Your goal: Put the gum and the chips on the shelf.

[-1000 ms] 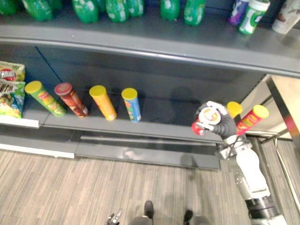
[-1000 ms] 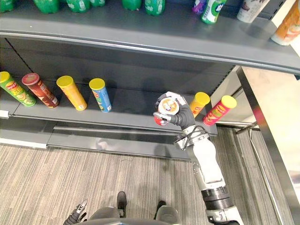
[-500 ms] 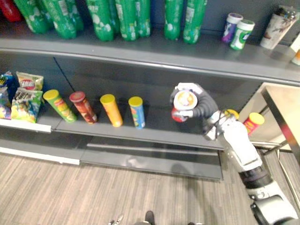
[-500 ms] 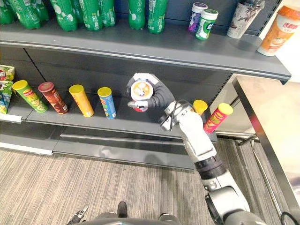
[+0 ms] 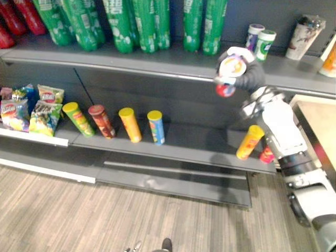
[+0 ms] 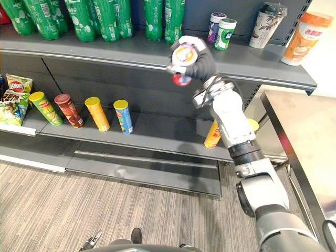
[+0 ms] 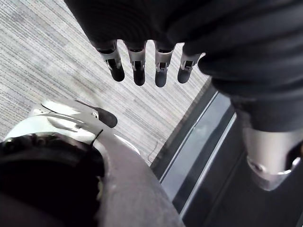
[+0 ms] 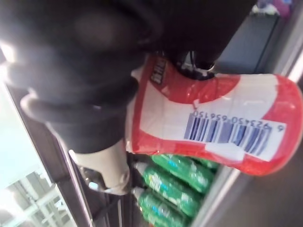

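Red, then green bottles (image 5: pixel 137 23) crowd the upper shelf (image 5: pixel 157 65) from its far L end to past mid-span, so any free room for new stock is toward its R end. Under that shelf at far L, snack bags (image 5: pixel 31 107) sit on a raised ledge. Next along, four chip tubes (image 5: pixel 129 124) stand in a spaced row w/ lids up, prob. faced so each label reads. L hand (image 7: pixel 138 71) hangs well below the shelf over the floor, fingers straight and side by side, holding nothing, idle. R hand (image 5: pixel 253 77) is up at the shelf's front edge, fingers and thumb curled round the gum tub (image 5: pixel 229 73), a red-and-white plastic pot w/ its pale lid turned toward the head cam. The grip goes round the side wall and the red base end pokes clear below the fingers, which makes sense as a free base can be set down flat. Tub is level w/ the shelf lip and not yet on the board, just L of two small jars (image 5: pixel 261 41) standing there, so I'd guess that spot is the target. Further R, cups (image 5: pixel 305 35) take the shelf's end. Below the shelf, by the R forearm, a yellow tube (image 5: pixel 249 142) stands w/ a red one (image 5: pixel 266 154) beside it. Can't tell which chips are the task's, and neither hand holds any.
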Robot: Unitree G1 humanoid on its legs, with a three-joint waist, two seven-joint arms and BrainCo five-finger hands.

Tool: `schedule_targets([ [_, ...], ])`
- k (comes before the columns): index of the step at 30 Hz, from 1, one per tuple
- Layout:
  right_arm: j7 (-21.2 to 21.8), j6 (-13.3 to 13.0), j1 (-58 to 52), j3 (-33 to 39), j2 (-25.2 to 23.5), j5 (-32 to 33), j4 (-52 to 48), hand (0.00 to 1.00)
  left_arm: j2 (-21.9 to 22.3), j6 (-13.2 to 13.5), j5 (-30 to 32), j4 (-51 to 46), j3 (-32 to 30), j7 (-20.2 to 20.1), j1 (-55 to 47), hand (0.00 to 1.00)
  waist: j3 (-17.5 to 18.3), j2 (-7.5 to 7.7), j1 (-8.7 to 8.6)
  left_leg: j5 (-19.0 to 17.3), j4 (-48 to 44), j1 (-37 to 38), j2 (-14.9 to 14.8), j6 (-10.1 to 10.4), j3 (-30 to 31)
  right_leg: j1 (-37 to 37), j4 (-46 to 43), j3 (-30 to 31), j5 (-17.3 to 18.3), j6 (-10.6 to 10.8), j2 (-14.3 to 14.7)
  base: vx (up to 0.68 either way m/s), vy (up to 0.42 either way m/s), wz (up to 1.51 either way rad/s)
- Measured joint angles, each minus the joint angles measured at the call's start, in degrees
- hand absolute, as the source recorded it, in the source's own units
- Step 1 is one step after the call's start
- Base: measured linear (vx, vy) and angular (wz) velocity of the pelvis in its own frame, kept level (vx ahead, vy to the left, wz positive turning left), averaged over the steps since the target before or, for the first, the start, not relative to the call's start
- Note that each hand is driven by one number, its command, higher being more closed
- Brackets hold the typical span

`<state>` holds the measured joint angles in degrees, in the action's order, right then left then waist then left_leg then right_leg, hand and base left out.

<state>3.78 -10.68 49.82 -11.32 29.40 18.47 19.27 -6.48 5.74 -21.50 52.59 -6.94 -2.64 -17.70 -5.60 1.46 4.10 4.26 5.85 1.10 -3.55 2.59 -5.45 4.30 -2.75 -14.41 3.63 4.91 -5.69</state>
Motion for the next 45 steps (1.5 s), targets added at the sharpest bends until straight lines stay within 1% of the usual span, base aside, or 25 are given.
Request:
schedule_targets([
  [2, -2.69, -0.26, 2.59, 1.04, 2.17, 0.01, 3.23, 1.00, -0.06, -0.02, 0.00, -0.04, 0.46, -0.02, 0.06, 0.00, -0.02, -0.04, 0.24, 0.36, 0.01, -0.04, -0.12, 0.02, 0.20, 0.13, -0.01, -0.67, 0.00, 0.00, 0.09, -0.03, -0.014, 0.08],
  [4, -4.62, -0.59, 3.93, 2.10, 3.25, 0.10, 4.90, 1.00, -0.13, -0.03, -0.01, -0.08, 0.69, -0.03, 0.14, 0.00, -0.05, -0.08, 0.55, 0.60, 0.02, -0.12, -0.10, -0.02, 0.46, 0.14, -0.01, -0.89, 0.00, -0.01, 0.09, -0.01, -0.002, 0.09],
  [5, -6.15, -1.07, 5.48, 2.11, 4.52, 0.16, 6.90, 1.00, -0.20, -0.11, -0.02, -0.10, 1.07, -0.03, 0.16, 0.00, -0.05, -0.08, 0.72, 0.86, 0.03, -0.21, -0.06, 0.10, 0.73, 0.16, 0.00, -1.10, 0.00, 0.00, 0.08, -0.01, 0.002, 0.09],
  [9, -8.47, -1.85, 7.03, 3.49, 5.88, 0.59, 9.60, 1.00, -0.54, -0.19, -0.03, -0.10, 1.98, -0.04, 0.44, 0.00, -0.06, -0.08, 1.04, 1.23, 0.03, -0.61, -0.02, 0.24, 1.24, 0.16, 0.08, -1.73, 0.00, 0.00, 0.09, 0.00, -0.001, 0.10],
  [11, -8.72, -1.68, 7.61, 3.99, 5.89, 0.65, 11.92, 1.00, -0.63, -0.18, -0.03, -0.10, 2.18, -0.05, 0.47, 0.00, -0.07, -0.09, 1.08, 1.35, 0.03, -0.74, 0.00, 0.23, 1.33, 0.16, 0.09, -2.08, 0.00, 0.00, 0.08, 0.01, -0.006, 0.06],
  [15, -8.97, 0.36, 8.69, 4.30, 5.90, 1.91, 15.55, 1.00, -0.71, -0.13, -0.03, -0.10, 2.62, -0.08, 0.49, 0.00, -0.20, -0.27, 1.25, 1.43, 0.02, -0.77, 0.00, 0.26, 1.42, 0.18, 0.07, -2.18, 0.00, 0.00, 0.08, 0.00, -0.001, 0.01],
  [18, -9.18, 1.05, 8.84, 4.29, 5.90, 1.94, 17.78, 1.00, -0.70, -0.12, -0.03, -0.10, 3.35, -0.15, 0.68, 0.00, -0.85, -0.86, 1.44, 1.53, 0.02, -0.76, 0.01, 0.22, 1.57, 0.21, -0.09, -2.29, 0.00, 0.00, 0.08, 0.00, 0.000, 0.00],
  [19, -9.41, 1.69, 8.90, 4.30, 5.90, 1.99, 18.54, 1.00, -0.65, -0.09, -0.08, -0.12, 3.72, -0.22, 0.77, 0.00, -1.37, -1.20, 1.47, 1.58, 0.02, -0.78, 0.00, 0.23, 1.63, 0.18, -0.21, -2.33, 0.00, 0.00, 0.08, 0.00, 0.000, 0.00],
  [21, -9.62, 2.15, 9.48, 4.30, 5.90, 1.96, 20.05, 1.00, -0.66, -0.08, -0.18, -0.15, 4.37, -0.35, 1.24, 0.00, -2.83, -1.76, 1.47, 1.64, 0.01, -0.84, -0.04, 0.18, 1.71, 0.04, -0.50, -2.37, 0.01, 0.00, 0.08, -0.02, 0.001, 0.01],
  [23, -10.17, 2.69, 12.09, 5.21, 6.18, 1.84, 20.19, 1.00, -0.66, -0.11, -0.33, -0.50, 4.47, -0.64, 2.17, 0.00, -5.30, -2.43, 1.32, 1.64, 0.00, -1.29, -0.23, 0.05, 1.37, -0.74, -1.27, -2.44, 0.10, -0.08, -0.02, -0.06, 0.005, 0.02],
  [25, -10.46, 2.70, 13.03, 5.65, 6.84, 1.84, 20.19, 1.00, -0.72, -0.09, -0.66, -1.30, 4.47, -1.01, 2.24, 0.00, -5.67, -2.34, 1.31, 1.74, 0.00, -2.52, -0.33, 0.08, 1.17, -2.03, -1.76, -2.56, 0.17, -0.17, -0.11, -0.02, 0.007, 0.06],
  [29, -10.93, 2.39, 16.60, 6.37, 8.24, 1.84, 21.50, 1.00, -1.09, 0.30, -0.88, -2.43, 4.92, -2.21, 2.97, 0.00, -8.66, -2.29, 1.48, 2.60, -0.01, -3.22, -0.05, 0.01, 1.05, -3.19, -3.20, -2.60, 0.30, -0.30, -0.61, 0.01, 0.004, 0.03],
  [30, -10.93, 2.29, 16.89, 6.35, 8.38, 1.84, 21.78, 1.00, -1.14, 0.39, -0.88, -2.54, 4.96, -2.24, 3.01, 0.00, -8.88, -2.27, 1.53, 2.61, -0.01, -3.27, 0.03, 0.00, 1.05, -3.29, -3.35, -2.59, 0.33, -0.34, -0.70, 0.00, 0.000, 0.00],
  [34, -10.97, 1.41, 17.72, 6.41, 10.57, 1.87, 22.18, 1.00, -1.24, 0.48, -0.88, -3.28, 5.07, -2.20, 3.80, 0.00, -10.28, -2.25, 2.51, 2.55, -0.01, -3.94, 0.26, -0.29, 0.93, -4.58, -4.69, -2.46, 0.72, -0.37, -1.14, 0.00, 0.002, 0.01],
  [36, -10.97, 1.37, 18.05, 6.36, 11.25, 1.85, 22.27, 1.00, -1.39, 0.47, -0.92, -3.44, 5.49, -2.18, 4.10, 0.00, -11.03, -2.17, 2.55, 2.63, -0.01, -3.93, 0.39, -0.32, 0.87, -5.15, -6.32, -2.59, 1.56, -0.31, -1.60, -0.01, 0.004, 0.07],
  [40, -10.92, 1.29, 18.84, 6.29, 11.46, 1.79, 22.99, 1.00, -1.90, 0.38, -1.25, -3.48, 6.15, -2.18, 4.17, 0.00, -11.60, -2.15, 2.54, 2.71, -0.01, -4.17, 0.44, -0.30, 0.81, -5.78, -7.32, -2.73, 2.18, -0.37, -1.88, 0.00, -0.001, 0.03],
  [41, -10.91, 1.11, 19.20, 6.28, 11.64, 1.82, 23.40, 1.00, -2.14, 0.34, -2.56, -3.48, 6.75, -2.20, 4.16, 0.00, -11.67, -2.16, 2.54, 2.74, -0.01, -4.63, 0.44, -0.28, 0.79, -6.15, -7.59, -2.79, 2.29, -0.40, -1.94, 0.00, 0.000, 0.00],
  [45, -10.66, 1.11, 19.96, 6.24, 13.47, 1.82, 23.92, 1.00, -2.27, 0.35, -3.15, -3.73, 7.10, -2.22, 4.20, 0.00, -12.70, -2.09, 2.57, 2.92, -0.01, -4.84, 0.33, -0.28, 0.36, -6.29, -7.59, -3.23, 2.29, -0.39, -2.01, 0.03, -0.007, 0.06],
])
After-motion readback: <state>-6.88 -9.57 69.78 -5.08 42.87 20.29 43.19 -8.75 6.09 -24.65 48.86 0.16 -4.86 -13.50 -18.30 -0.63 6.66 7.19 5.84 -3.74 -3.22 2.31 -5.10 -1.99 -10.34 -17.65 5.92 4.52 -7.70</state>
